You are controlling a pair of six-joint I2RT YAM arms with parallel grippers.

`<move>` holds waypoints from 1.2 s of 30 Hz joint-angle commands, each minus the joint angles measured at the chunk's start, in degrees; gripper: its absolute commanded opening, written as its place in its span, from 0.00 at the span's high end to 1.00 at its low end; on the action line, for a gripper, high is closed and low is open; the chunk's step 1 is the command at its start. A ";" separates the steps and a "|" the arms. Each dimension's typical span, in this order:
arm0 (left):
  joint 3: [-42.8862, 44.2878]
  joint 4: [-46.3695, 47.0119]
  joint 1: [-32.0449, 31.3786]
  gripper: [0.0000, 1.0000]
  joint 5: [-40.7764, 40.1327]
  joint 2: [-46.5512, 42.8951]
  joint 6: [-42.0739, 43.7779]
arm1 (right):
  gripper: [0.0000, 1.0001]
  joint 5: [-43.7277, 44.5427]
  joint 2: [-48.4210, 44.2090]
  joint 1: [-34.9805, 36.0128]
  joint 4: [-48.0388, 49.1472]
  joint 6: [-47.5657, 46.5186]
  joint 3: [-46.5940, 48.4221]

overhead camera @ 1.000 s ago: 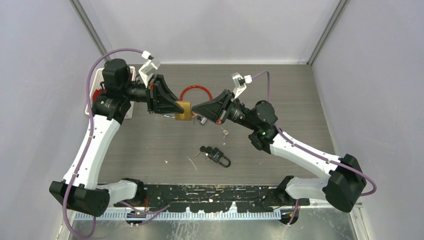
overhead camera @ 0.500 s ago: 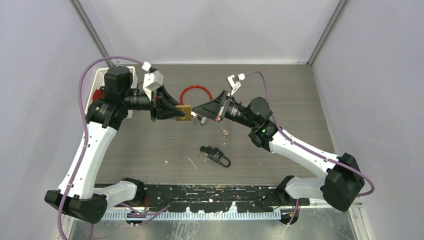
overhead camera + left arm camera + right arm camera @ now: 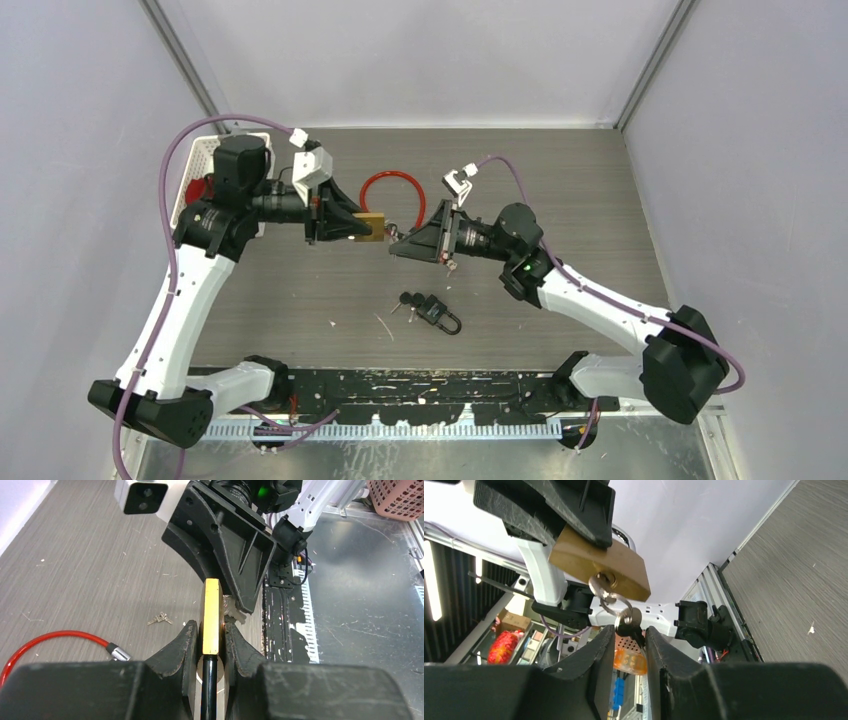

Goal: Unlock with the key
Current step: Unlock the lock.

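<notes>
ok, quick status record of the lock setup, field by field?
left end effector: shut on the brass padlock, held in the air
key: seated in the brass padlock's keyhole, key ring hanging from it
right end effector: fingers parted just below the key ring, no clear grip on it
lock state: cannot tell if released
on the table: black padlock with its own keys, red cable

Blade of key (image 3: 599,587) — unseen within padlock (image 3: 596,562)
</notes>
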 commanded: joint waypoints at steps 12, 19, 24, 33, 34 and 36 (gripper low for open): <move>3.99 9.31 -0.13 1.00 7.25 -0.29 -7.98 | 0.53 -6.81 -4.26 -3.68 -9.44 -11.88 8.03; 3.87 9.40 -0.12 1.00 9.93 -0.22 -10.10 | 0.59 -10.24 -3.46 -6.77 -12.24 -15.46 11.78; 3.55 10.25 -0.10 1.00 10.27 -0.12 -10.85 | 0.63 -10.01 -3.09 -7.00 -19.38 -21.24 15.93; 3.07 12.64 -0.14 1.00 9.72 0.25 -12.75 | 0.64 -10.94 -2.54 -5.89 -15.72 -20.08 15.03; 3.07 12.88 -0.11 1.00 9.71 0.19 -12.93 | 0.64 -10.85 -2.47 -5.74 -15.65 -20.20 14.95; 2.98 13.23 -0.10 1.00 9.40 0.26 -13.28 | 0.64 -10.85 -2.33 -5.53 -15.33 -20.16 15.03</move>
